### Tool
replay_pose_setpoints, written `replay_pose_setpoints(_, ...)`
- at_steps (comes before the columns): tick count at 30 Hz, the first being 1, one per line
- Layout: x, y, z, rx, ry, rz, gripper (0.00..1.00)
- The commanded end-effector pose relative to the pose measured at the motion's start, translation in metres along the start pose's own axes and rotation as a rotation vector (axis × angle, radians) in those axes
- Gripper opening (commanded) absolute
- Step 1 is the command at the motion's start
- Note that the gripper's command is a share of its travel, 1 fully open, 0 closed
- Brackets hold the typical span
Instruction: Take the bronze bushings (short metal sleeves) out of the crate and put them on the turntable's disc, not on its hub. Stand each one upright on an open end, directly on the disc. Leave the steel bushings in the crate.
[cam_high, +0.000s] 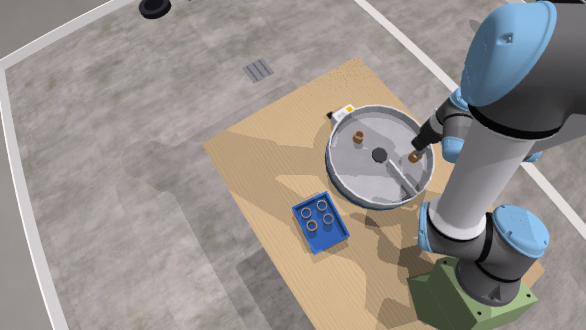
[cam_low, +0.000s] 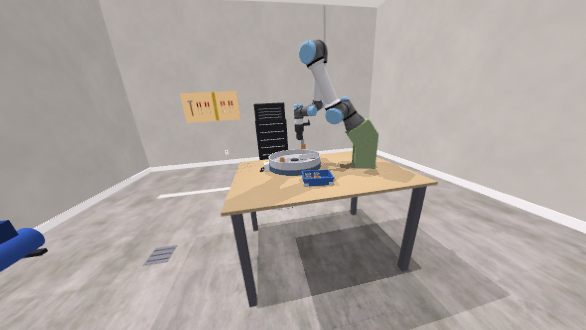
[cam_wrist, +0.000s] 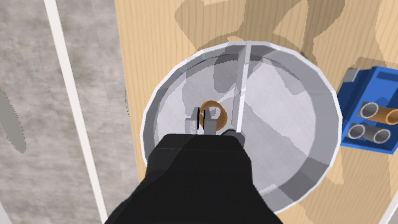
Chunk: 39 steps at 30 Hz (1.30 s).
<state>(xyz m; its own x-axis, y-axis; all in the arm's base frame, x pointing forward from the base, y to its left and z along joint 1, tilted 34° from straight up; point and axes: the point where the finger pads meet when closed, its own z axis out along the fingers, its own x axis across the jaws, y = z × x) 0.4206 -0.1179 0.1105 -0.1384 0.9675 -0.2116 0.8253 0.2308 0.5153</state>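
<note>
Bronze bushing (cam_high: 414, 157) (cam_low: 303, 147) (cam_wrist: 220, 121) — round, hollow, smooth — gripped in the narrowed hand (cam_high: 419, 154) (cam_low: 302, 143) (cam_wrist: 201, 114).

Three bronze bushings are in sight: one standing bushing (cam_high: 358, 137) (cam_low: 282, 160) toward the left on the disc, one held bushing (cam_high: 413, 157) (cam_low: 303, 147) (cam_wrist: 223, 120) in the single claw (cam_high: 416, 153) (cam_low: 302, 143) (cam_wrist: 201, 114) over the disc's right part, and one crated bushing (cam_high: 308, 228) (cam_wrist: 382, 115) on the near side. Three steel bushings (cam_high: 317, 205) (cam_wrist: 369, 134) share that crate, making four there and six altogether. The surface (cam_high: 260, 150) (cam_low: 260, 192) (cam_wrist: 135, 50) carries one blue crate (cam_high: 327, 241) (cam_low: 318, 181) (cam_wrist: 368, 147), near, and one turntable (cam_high: 327, 162) (cam_low: 295, 169) (cam_wrist: 328, 125), farther back.
</note>
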Motion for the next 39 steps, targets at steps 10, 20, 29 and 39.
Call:
replay_pose_setpoints(10, -0.002, 0.001, 0.000, -0.002, -0.002, 0.000, 0.00)
replay_pose_setpoints(20, -0.002, 0.001, 0.000, -0.002, -0.002, 0.000, 0.00)
replay_pose_setpoints(29, -0.002, 0.002, 0.008, -0.002, -0.002, -0.001, 0.00)
replay_pose_setpoints(39, -0.003, 0.003, 0.026, -0.002, -0.002, -0.001, 0.00)
